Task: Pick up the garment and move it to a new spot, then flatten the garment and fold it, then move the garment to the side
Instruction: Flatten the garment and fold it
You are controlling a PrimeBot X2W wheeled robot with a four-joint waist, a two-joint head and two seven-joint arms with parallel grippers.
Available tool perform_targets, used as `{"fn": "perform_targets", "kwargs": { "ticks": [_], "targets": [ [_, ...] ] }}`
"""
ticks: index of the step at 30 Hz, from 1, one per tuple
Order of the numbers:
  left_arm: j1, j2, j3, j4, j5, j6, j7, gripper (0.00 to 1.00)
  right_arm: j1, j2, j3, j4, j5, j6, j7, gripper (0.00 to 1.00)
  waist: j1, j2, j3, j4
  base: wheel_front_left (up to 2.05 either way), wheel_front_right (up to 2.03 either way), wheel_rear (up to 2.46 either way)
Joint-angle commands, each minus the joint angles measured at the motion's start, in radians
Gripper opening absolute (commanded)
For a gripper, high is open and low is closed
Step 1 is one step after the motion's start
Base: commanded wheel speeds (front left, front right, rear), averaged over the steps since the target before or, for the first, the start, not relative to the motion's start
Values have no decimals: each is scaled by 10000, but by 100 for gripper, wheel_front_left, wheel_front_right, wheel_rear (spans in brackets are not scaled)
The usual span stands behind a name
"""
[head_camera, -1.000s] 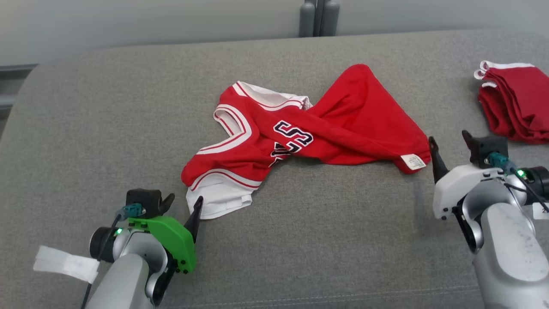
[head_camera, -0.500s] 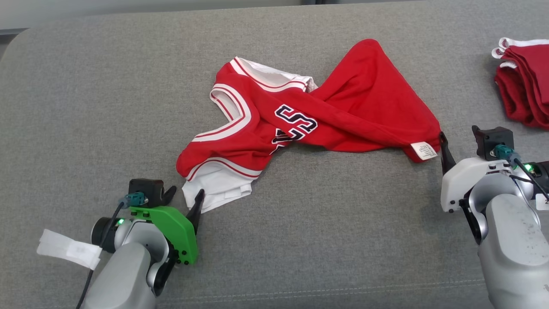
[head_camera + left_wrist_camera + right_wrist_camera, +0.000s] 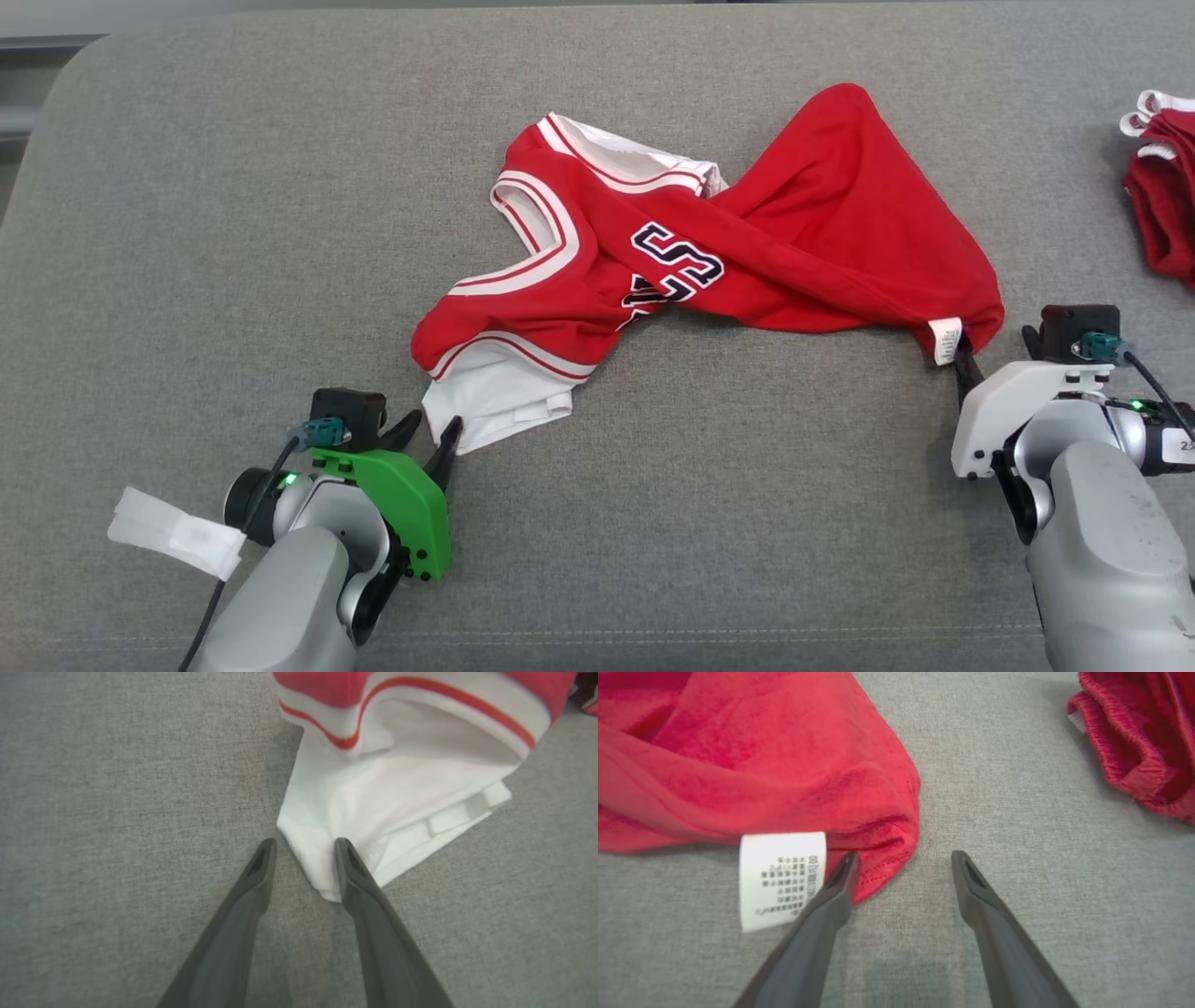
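As the left gripper (image 3: pixel 303 844) brackets one garment (image 3: pixel 794 243) corner, the right gripper (image 3: pixel 903 858) gapes.

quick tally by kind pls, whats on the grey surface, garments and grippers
red jersey: 1
red garment pile: 1
grippers: 2 (left gripper, right gripper)
total: 4

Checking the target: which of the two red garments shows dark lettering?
The twisted jersey in the middle, with dark white-edged letters; the folded red pile at the right edge shows none.
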Motion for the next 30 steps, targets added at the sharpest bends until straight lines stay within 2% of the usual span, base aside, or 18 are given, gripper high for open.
{"fn": "perform_targets", "kwargs": {
  "ticks": [1,11,12,13,14,16,19,23,25,26,27,28,30],
  "targets": [
    [234,-10,-193,313,-98,4,232,62,-95,22,38,115,-21,-12,51,100,0,0,62,28,0,0,0],
    [-64,42,-136,393,-99,104,-151,47,-215,404,240,598,859,-4,-21,98,0,0,204,57,0,0,0],
    [-106,25,-138,391,-103,101,-217,43,-247,394,216,608,869,-4,-43,90,0,0,197,64,0,0,0],
    [-133,3,-151,404,-114,97,-263,40,-284,348,178,602,828,-6,-100,90,0,0,185,68,0,0,0],
    [-160,-19,-169,417,-113,92,-297,40,-315,299,132,607,802,-6,-122,76,0,0,172,73,0,0,0],
    [-209,-83,-205,439,-141,84,-368,41,-355,224,-55,581,746,-7,-165,92,0,0,138,81,0,0,0],
    [-306,-164,-298,449,-145,68,-438,44,-371,133,-397,512,483,-12,-197,99,0,0,102,91,0,0,0],
    [-436,-237,-408,468,-136,49,-520,46,-466,130,-825,464,164,-12,-181,100,0,0,96,104,0,0,0],
    [-500,-249,-435,487,-142,46,-569,45,-529,195,-965,492,20,-12,-146,97,0,0,107,100,0,0,0],
    [-533,-241,-439,504,-142,45,-589,44,-559,220,-1017,505,-46,-12,-147,91,0,0,120,97,0,0,0],
    [-564,-232,-452,518,-134,45,-597,41,-583,247,-1076,526,-75,-12,-150,60,0,0,135,97,0,0,0],
    [-584,-225,-464,549,-125,52,-576,35,-630,273,-1141,550,-110,-12,-152,47,0,0,148,99,0,0,0],
    [-592,-228,-500,649,-155,70,-443,0,-727,330,-1247,621,-100,-12,-141,0,0,0,164,101,0,0,0]
  ]
}}
